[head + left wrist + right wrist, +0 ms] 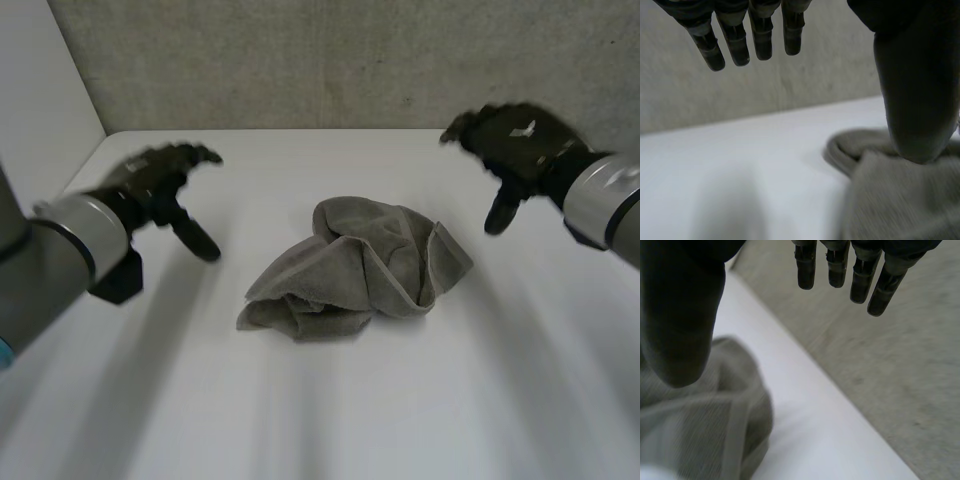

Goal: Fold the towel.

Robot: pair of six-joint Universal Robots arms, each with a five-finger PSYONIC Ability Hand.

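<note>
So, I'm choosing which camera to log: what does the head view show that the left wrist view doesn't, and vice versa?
Head view adds the whole crumpled towel, lying between the left hand and right hand, neither touching it. Left wrist view adds a close look at the left hand's straight fingers, apart from its thumb, holding nothing. Both share the towel, the white table and the grey wall.

The head view looks down from behind and between the arms, taking in the whole worktop (320, 420) as far as the grey wall (330, 60) at the back. Each wrist view sits close behind its own hand, the left hand (912, 85) or the right hand (680, 315). It looks low along the palm, across the worktop toward that wall. All three views share the towel (360, 270) (the wrist views from very near).
</note>
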